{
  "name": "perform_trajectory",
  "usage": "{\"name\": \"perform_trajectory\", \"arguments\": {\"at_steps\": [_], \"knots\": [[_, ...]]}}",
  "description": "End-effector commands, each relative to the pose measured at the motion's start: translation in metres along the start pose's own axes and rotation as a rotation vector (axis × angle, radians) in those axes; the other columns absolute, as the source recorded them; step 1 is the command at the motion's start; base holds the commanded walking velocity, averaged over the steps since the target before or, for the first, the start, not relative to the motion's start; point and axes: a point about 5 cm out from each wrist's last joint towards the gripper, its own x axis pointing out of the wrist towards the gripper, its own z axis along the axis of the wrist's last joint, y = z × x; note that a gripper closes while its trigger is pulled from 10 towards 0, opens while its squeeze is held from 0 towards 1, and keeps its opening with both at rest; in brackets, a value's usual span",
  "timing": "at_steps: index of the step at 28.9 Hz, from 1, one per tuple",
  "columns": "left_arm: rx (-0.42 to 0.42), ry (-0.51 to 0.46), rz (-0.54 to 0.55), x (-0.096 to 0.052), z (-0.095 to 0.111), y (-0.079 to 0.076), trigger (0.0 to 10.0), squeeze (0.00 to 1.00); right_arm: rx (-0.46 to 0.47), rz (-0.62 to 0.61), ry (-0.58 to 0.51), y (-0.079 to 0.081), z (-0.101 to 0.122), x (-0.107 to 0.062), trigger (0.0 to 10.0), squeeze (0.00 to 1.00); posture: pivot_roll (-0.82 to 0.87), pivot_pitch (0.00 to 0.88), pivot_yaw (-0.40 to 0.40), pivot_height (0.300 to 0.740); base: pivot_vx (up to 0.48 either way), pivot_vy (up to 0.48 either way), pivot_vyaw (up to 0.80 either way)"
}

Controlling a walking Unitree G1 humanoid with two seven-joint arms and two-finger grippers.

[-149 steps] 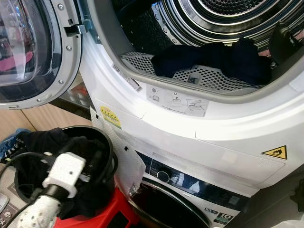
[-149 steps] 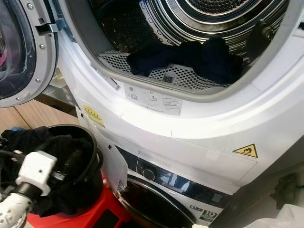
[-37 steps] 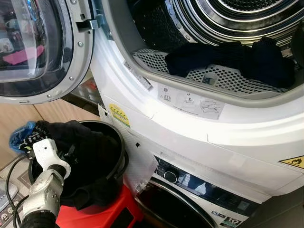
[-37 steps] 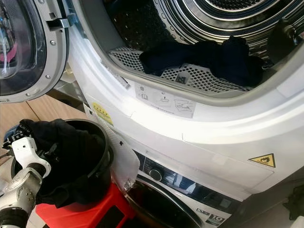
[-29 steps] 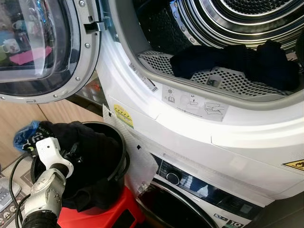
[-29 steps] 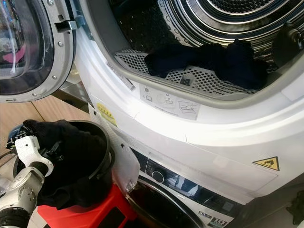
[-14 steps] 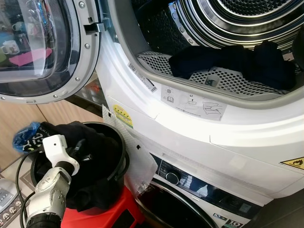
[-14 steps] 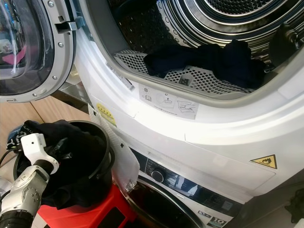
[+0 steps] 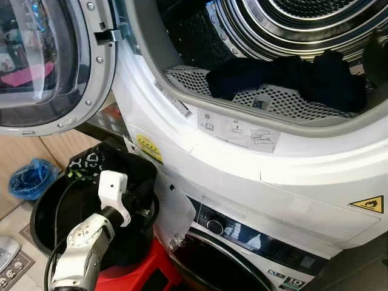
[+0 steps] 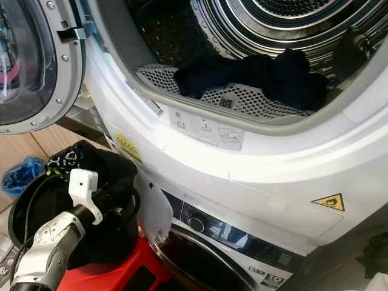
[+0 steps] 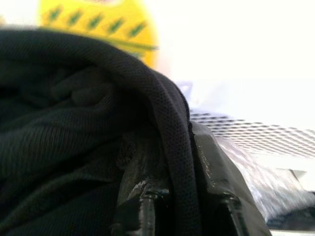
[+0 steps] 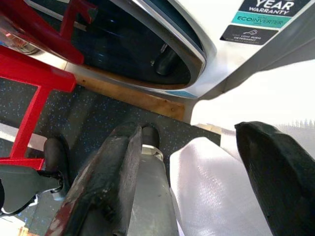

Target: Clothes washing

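Observation:
A black garment (image 9: pixel 118 167) with pale lettering hangs bunched over the rim of a black bucket (image 9: pixel 42 212). My left gripper (image 11: pixel 179 206) is shut on a fold of its mesh cloth and holds it just below the dryer's front, with the white wrist piece (image 9: pixel 113 189) behind it. More dark clothes (image 9: pixel 291 76) lie on the perforated lip of the open upper drum (image 9: pixel 303 18). My right gripper (image 12: pixel 187 132) hangs low by the floor, open with nothing between its fingers.
The round dryer door (image 9: pixel 48 66) stands open to the left. A second machine (image 9: pixel 242 242) sits under the dryer. The bucket rests on a red stool (image 9: pixel 142 276). A blue bag (image 9: pixel 29 179) lies on the floor at the left, and a bubble-wrap sheet (image 9: pixel 176 212) hangs off the machine front.
My left gripper has moved the black garment right, toward the dryer. The blue bag is now uncovered. The camera has shifted a little.

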Motion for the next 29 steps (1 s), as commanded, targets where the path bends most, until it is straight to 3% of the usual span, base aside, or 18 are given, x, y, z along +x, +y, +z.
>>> {"name": "perform_trajectory", "arguments": {"at_steps": [1,2,3,4,12,13,14,15,17,20,23,25,28,29], "knots": [[0.099,-0.018,-0.142,0.002,0.008,-0.019,0.0,0.0,0.011,0.002,0.013,0.002,-0.004,-0.001,10.0,0.0,0.09,0.122,0.026,0.74,0.0,0.0,0.0],[0.099,-0.018,-0.142,0.002,0.008,-0.019,0.0,0.0,0.011,0.002,0.013,0.002,-0.004,-0.001,10.0,0.0,0.09,0.122,0.026,0.74,0.0,0.0,0.0],[0.159,-0.004,-0.231,0.0,0.006,-0.032,0.0,0.0,0.01,0.002,0.011,0.002,-0.004,-0.001,10.0,0.0,0.09,0.121,0.026,0.74,0.0,0.0,0.0],[0.159,-0.004,-0.231,0.0,0.006,-0.032,0.0,0.0,0.01,0.002,0.011,0.002,-0.004,-0.001,10.0,0.0,0.09,0.121,0.026,0.74,0.0,0.0,0.0],[0.282,-0.002,-0.508,-0.009,0.006,-0.078,0.0,0.0,0.018,0.003,0.0,0.002,-0.002,-0.001,10.0,0.0,0.09,0.12,0.026,0.74,0.0,0.0,0.0],[0.271,-0.001,-0.53,-0.01,0.007,-0.081,1.4,0.0,0.018,0.003,0.0,0.002,-0.002,-0.001,10.0,0.0,0.09,0.121,0.026,0.74,0.0,0.0,0.0],[0.247,0.027,-0.596,-0.014,0.006,-0.089,10.0,0.0,0.019,0.005,-0.001,0.002,-0.001,-0.001,10.0,0.0,0.09,0.121,0.026,0.74,0.0,0.0,0.0],[0.247,0.027,-0.596,-0.014,0.006,-0.089,10.0,0.0,0.019,0.005,-0.001,0.002,-0.001,-0.001,10.0,0.0,0.09,0.121,0.026,0.74,0.0,0.0,0.0],[0.223,0.103,-0.734,-0.024,0.005,-0.099,10.0,0.0,0.021,0.007,-0.002,0.003,-0.001,-0.001,10.0,0.0,0.09,0.119,0.025,0.74,0.0,0.0,0.0],[0.236,0.122,-0.814,-0.029,0.013,-0.103,10.0,0.0,0.023,0.01,-0.005,0.002,-0.001,-0.001,10.0,0.0,0.09,0.12,0.021,0.74,0.0,0.0,0.0],[0.091,0.224,-0.967,-0.042,0.023,-0.109,10.0,0.0,0.019,0.013,-0.004,0.002,-0.001,0.0,10.0,0.0,0.1,0.119,0.022,0.74,0.0,0.0,0.0],[0.072,0.275,-1.035,-0.048,0.025,-0.109,10.0,0.0,0.017,0.013,-0.004,0.002,0.0,0.0,10.0,0.0,0.1,0.118,0.022,0.74,0.0,0.0,0.0],[0.067,0.253,-1.048,-0.045,0.035,-0.108,10.0,0.0,0.018,0.012,-0.005,0.002,0.0,0.0,10.0,0.0,0.1,0.118,0.022,0.74,0.0,0.0,0.0],[0.103,0.128,-0.897,-0.024,0.047,-0.102,10.0,0.0,0.017,0.013,-0.006,0.002,0.001,0.0,10.0,0.0,0.1,0.116,0.022,0.74,0.0,0.0,0.0]]}}
